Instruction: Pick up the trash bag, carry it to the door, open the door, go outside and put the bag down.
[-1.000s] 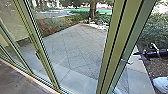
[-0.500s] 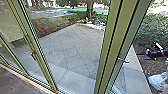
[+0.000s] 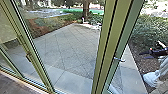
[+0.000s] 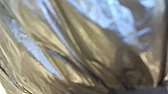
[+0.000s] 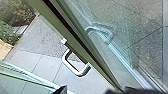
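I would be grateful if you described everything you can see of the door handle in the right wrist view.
The handle is a shiny, silver, metal-looking loop, bent like a squared U with rounded corners. It juts out from a dark strip along the green door frame, with a small silvery knob near one end. A paler loop shape shows in the glass, perhaps its reflection. I see nothing gripping the handle.

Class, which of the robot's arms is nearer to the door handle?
Right. The right wrist camera looks onto the handle close by; the left wrist camera is close to the crinkled trash bag, so the left arm is probably farther off.
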Tool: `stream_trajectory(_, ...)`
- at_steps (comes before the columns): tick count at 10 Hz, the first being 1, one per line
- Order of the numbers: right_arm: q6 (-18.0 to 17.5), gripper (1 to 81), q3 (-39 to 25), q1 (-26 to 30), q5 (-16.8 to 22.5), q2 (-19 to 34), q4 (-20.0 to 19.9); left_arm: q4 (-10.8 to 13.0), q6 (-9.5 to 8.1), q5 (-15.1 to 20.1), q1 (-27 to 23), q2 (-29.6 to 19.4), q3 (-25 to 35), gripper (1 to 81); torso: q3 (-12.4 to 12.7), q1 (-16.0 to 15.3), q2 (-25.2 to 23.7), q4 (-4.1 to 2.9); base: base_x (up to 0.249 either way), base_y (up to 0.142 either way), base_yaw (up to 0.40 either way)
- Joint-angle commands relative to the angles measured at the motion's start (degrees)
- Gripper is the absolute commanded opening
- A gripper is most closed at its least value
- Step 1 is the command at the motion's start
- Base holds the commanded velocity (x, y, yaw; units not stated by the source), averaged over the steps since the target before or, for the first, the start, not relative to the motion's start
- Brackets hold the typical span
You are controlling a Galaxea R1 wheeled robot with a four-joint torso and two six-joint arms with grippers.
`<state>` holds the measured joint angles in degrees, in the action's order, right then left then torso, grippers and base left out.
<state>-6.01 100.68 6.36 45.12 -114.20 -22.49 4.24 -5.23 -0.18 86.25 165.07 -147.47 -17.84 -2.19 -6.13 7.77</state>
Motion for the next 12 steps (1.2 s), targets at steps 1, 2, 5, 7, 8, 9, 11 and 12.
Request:
stream_trajectory(1,2.05,81.1,2.14,10.54,-0.56,0.09,4.91,-0.38,0.04,3.87,-0.77,-0.44,0.07,1.0,0.0,0.0,0.0,0.0,0.0,0.0,0.0)
stream_trajectory(2,2.14,81.1,2.4,11.07,-0.47,-0.17,6.48,-0.38,-0.04,3.87,-0.77,-0.44,0.07,1.0,0.0,0.0,0.0,0.0,0.0,0.0,0.0)
stream_trajectory(5,4.96,81.1,3.19,13.35,0.76,-1.14,8.25,-0.46,-0.13,3.87,-0.77,-0.44,0.07,1.0,0.0,0.0,0.0,0.0,0.0,0.0,0.0)
stream_trajectory(7,6.45,81.1,4.42,14.41,1.99,-1.14,9.13,-0.38,-0.13,3.79,-0.77,-0.44,0.07,1.0,0.0,0.0,0.0,0.0,0.0,0.0,0.0)
stream_trajectory(8,7.33,81.1,4.6,14.5,1.99,-1.14,9.84,-0.38,-0.13,3.79,-0.77,-0.35,0.07,1.0,1.23,0.0,0.0,0.0,0.0,0.0,0.0)
stream_trajectory(9,8.64,81.1,5.3,14.5,1.99,-1.4,10.71,-0.38,-0.22,3.87,-0.77,-0.35,0.07,1.0,2.22,0.0,0.0,0.0,0.0,0.0,0.0)
stream_trajectory(11,10.31,81.1,6.53,14.5,1.9,-1.58,11.51,-0.46,-0.22,3.87,-0.77,-0.44,0.07,1.0,4.32,-0.02,0.0,0.0,0.0,0.0,0.0)
stream_trajectory(12,11.71,81.1,7.49,14.5,1.9,-1.67,11.42,-0.46,-0.22,3.87,-0.77,-0.35,0.07,1.0,5.33,-0.02,0.0,1.39,0.0,0.0,0.0)
